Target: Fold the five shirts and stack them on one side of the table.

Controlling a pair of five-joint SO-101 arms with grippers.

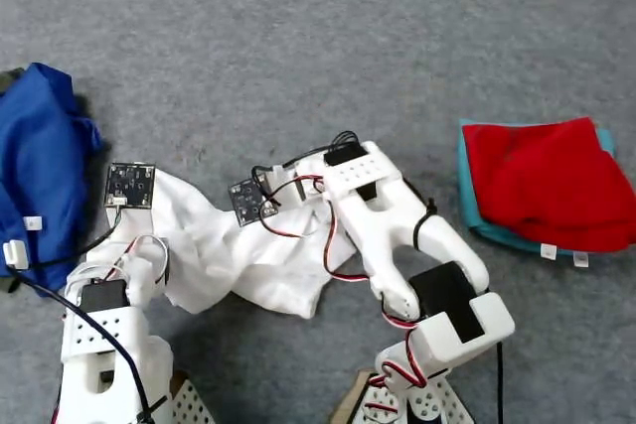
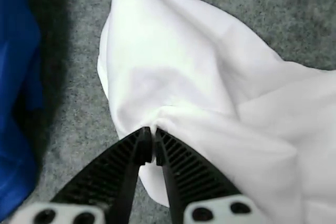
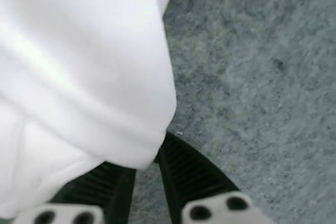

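Far left of the table [image 1: 298, 67], one blue shirt [image 1: 40, 176] lies in a loose heap, unfolded, against the edge. Just beside it, your left arm [image 1: 99, 335] comes up from the near edge, its wrist tipped down over the near-left corner of the white shirt [image 1: 238, 245]. In the left wrist view, your left gripper [image 2: 152, 142] is pinched tight on a peak of the white cloth, jaws together with the fabric caught at the tips, and the blue shirt shows alongside.

In the middle there is one white shirt, crumpled and spread between the two arms, a ridge of it running from one wrist to the other.

Next, your right arm [image 1: 397, 235] is bent at the elbow and angled across towards the left, with its wrist low over the far side of the white shirt. In the right wrist view, your right gripper [image 3: 157, 156] is closed on a folded edge of that shirt, and cloth drapes over one jaw.

Far right, one red shirt [image 1: 542, 186] sits folded on one teal shirt [image 1: 472, 201], also folded, a neat stack of two well apart from both arms.

You have two arms, both clamped on the white shirt. You have four shirts plainly countable: one blue, one white, one red, one teal.
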